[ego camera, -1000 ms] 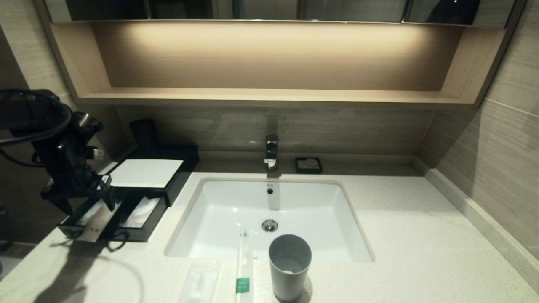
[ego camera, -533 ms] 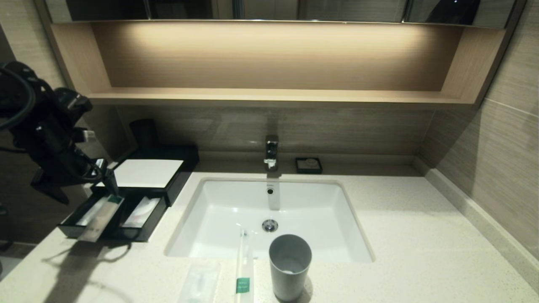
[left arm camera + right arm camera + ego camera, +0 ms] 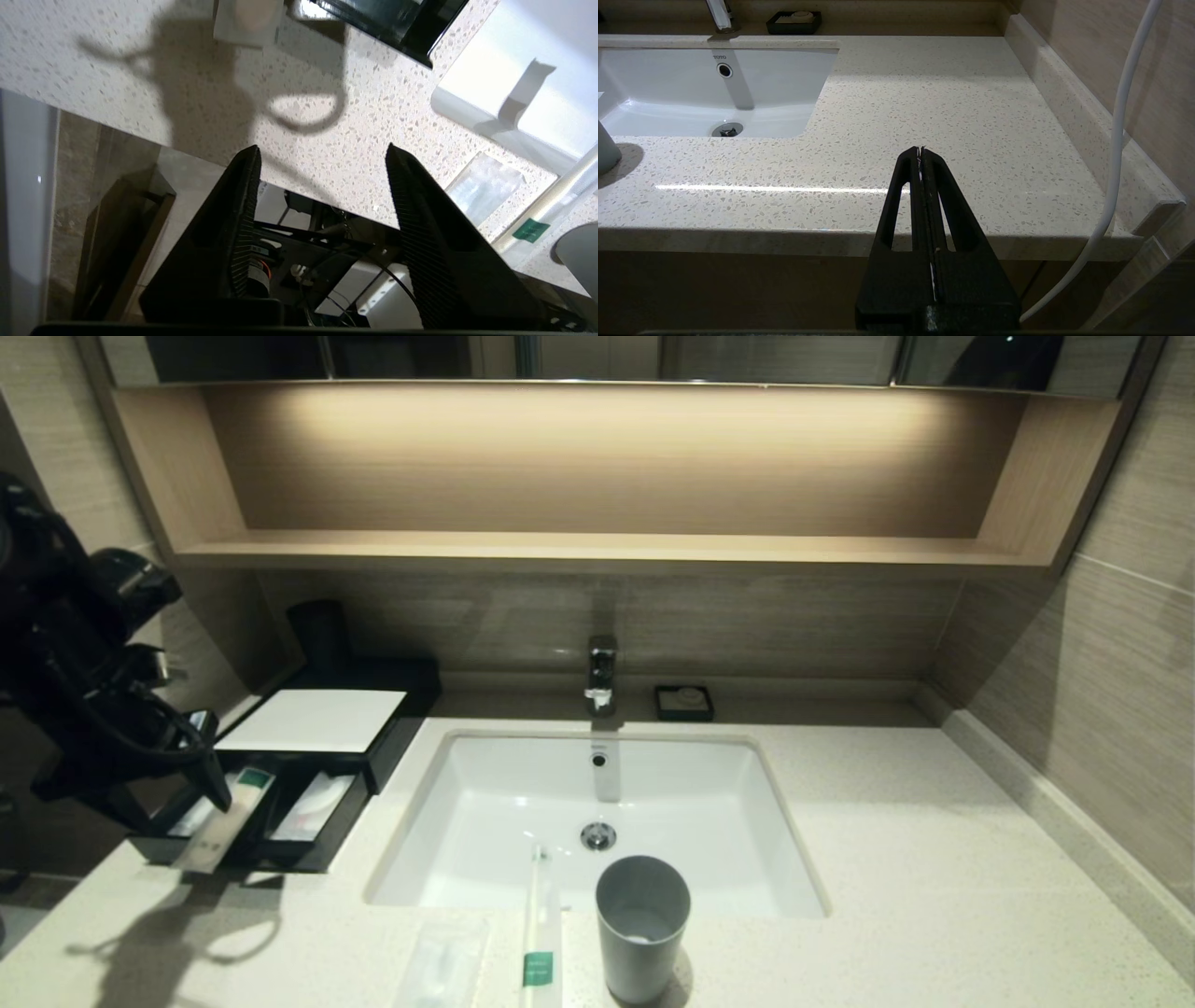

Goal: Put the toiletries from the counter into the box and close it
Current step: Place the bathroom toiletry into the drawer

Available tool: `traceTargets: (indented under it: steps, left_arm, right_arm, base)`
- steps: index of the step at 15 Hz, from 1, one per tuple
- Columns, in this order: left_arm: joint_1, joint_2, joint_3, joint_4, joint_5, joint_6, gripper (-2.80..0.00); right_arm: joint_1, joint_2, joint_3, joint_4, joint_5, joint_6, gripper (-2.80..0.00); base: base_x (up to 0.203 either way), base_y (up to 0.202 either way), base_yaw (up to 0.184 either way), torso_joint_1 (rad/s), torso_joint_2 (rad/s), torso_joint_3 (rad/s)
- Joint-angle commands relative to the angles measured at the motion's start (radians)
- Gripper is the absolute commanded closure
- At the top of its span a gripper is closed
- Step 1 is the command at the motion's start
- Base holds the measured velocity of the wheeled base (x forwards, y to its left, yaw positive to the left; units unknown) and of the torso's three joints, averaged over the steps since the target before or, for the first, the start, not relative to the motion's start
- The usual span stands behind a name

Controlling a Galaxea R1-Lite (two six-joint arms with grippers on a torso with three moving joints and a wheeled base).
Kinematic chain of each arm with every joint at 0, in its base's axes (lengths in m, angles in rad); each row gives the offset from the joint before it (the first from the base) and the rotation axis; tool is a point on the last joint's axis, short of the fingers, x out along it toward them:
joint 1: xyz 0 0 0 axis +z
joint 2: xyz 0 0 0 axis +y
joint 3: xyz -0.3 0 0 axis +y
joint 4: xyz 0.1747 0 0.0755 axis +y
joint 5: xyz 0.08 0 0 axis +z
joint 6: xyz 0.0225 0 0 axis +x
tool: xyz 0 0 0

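The black box (image 3: 313, 719) with a white top stands at the counter's (image 3: 887, 859) left. Its divided drawer (image 3: 308, 845) is pulled out. One cream stick (image 3: 224, 817) lies in the left compartment, its end over the drawer's front. My left gripper (image 3: 213, 789) is open and empty, just left of that stick. In the left wrist view the open gripper (image 3: 322, 154) hangs over the counter's front edge. The second stick (image 3: 540, 933) and the translucent packet (image 3: 441, 961) lie on the near counter, and show in the left wrist view as stick (image 3: 551, 212) and packet (image 3: 483, 186). My right gripper (image 3: 920, 149) is shut, parked by the right front edge.
A grey cup (image 3: 642, 929) stands right of the second stick. The white sink (image 3: 523, 793) with its faucet (image 3: 602, 672) fills the middle. A black soap dish (image 3: 684, 702) sits behind it. A dark tumbler (image 3: 317, 630) stands behind the box.
My left gripper has let go of the stick, which now lies in the drawer's left compartment. The arm has drawn away to the left.
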Motion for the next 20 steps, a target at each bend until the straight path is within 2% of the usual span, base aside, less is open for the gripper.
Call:
traceTargets:
  steps: [1,6,8,10,13,20]
  left_arm:
    - [0.002,-0.075,0.111,-0.016,-0.026,-0.017,0.00]
    - [0.040,-0.133,0.317,-0.185,-0.033,-0.022,0.00]
    - [0.064,-0.145,0.399,-0.305,-0.029,-0.015,0.00]
    - [0.093,-0.138,0.418,-0.398,-0.013,-0.008,0.00]
    - [0.096,-0.127,0.419,-0.408,0.056,0.002,0.00]
    - [0.098,-0.079,0.437,-0.405,0.057,0.035,0.00]
  right_arm:
    - [0.000,0.000,0.002,-0.001,0.000,0.000,0.00]
    - [0.000,0.000,0.002,-0.001,0.000,0.000,0.00]
    - [0.000,0.000,0.002,-0.001,0.000,0.000,0.00]
    - [0.000,-0.002,0.002,-0.001,0.000,0.000,0.00]
    - [0.000,0.000,0.002,-0.001,0.000,0.000,0.00]
    - [0.000,-0.001,0.002,-0.001,0.000,0.000,0.00]
  base:
    - [0.000,0.000,0.000,0.000,0.00,0.000]
    - [0.000,0.000,0.000,0.000,0.00,0.000]
    - [0.000,0.000,0.000,0.000,0.00,0.000]
    - [0.000,0.000,0.000,0.000,0.00,0.000]
    - [0.000,0.000,0.000,0.000,0.00,0.000]
    - [0.000,0.000,0.000,0.000,0.00,0.000]
